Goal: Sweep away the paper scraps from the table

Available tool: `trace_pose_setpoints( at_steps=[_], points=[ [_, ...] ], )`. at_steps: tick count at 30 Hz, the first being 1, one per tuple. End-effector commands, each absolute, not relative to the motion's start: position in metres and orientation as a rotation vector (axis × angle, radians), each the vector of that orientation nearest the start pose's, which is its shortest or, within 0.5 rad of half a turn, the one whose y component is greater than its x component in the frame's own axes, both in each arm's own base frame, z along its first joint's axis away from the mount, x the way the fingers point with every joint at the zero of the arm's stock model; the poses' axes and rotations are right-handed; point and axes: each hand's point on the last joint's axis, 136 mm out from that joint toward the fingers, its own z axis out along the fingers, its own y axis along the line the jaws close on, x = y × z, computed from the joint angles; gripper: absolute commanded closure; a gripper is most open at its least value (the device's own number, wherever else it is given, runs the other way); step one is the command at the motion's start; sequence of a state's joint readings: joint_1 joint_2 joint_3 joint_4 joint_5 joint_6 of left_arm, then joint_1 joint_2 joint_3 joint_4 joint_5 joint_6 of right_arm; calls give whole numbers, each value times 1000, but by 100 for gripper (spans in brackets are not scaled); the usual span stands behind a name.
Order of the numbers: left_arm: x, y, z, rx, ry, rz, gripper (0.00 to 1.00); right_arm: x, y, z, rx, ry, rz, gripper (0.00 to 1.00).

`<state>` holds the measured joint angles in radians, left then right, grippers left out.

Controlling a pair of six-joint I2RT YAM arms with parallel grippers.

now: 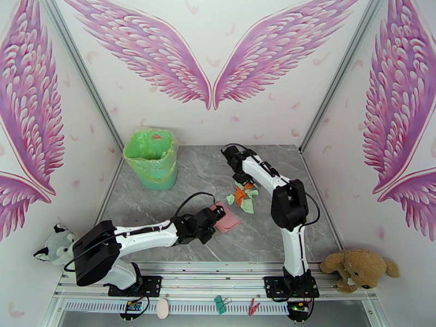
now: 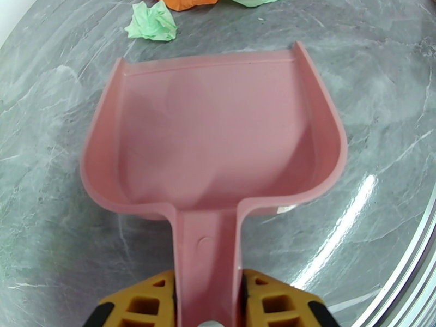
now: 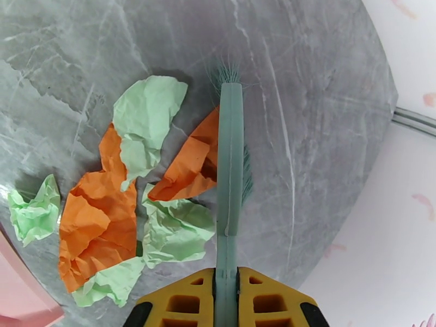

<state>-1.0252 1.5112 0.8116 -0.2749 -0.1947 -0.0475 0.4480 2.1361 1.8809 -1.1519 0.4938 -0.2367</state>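
We read no text, label, brand, number or sign in any of the views.
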Motion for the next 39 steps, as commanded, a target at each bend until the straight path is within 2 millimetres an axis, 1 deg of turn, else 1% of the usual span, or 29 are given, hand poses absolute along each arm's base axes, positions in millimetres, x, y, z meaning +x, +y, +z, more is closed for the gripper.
trace_pose_setpoints(
  at_steps=[1, 6, 14, 20, 23, 26, 30, 32, 34, 37, 39],
  points=[
    [219, -294, 55, 1130, 2272, -196, 100, 420, 135, 104, -978, 2731, -610, 100],
    [224, -294, 53, 1116, 2267, -193, 100, 399, 152, 103, -1008, 2735, -523, 100],
    [233, -300, 48, 1114, 2260, -199, 100, 367, 175, 110, -1051, 2724, -434, 100],
    [237, -304, 40, 1118, 2266, -202, 100, 336, 196, 114, -1144, 2718, -350, 100],
    [238, -306, 40, 1111, 2265, -211, 100, 323, 205, 122, -1153, 2713, -292, 100],
    [238, -306, 40, 1109, 2265, -214, 100, 314, 209, 136, -1119, 2703, -224, 100],
    [237, -304, 37, 1109, 2268, -213, 100, 306, 212, 167, -1043, 2662, -121, 100],
    [236, -304, 36, 1109, 2270, -215, 100, 306, 208, 181, -994, 2640, -126, 100],
    [234, -304, 36, 1115, 2270, -227, 100, 309, 198, 197, -925, 2614, -172, 100],
    [229, -303, 32, 1132, 2279, -244, 100, 312, 183, 212, -837, 2594, -231, 100],
    [225, -301, 30, 1149, 2290, -242, 100, 316, 170, 218, -779, 2586, -292, 100]
  ],
)
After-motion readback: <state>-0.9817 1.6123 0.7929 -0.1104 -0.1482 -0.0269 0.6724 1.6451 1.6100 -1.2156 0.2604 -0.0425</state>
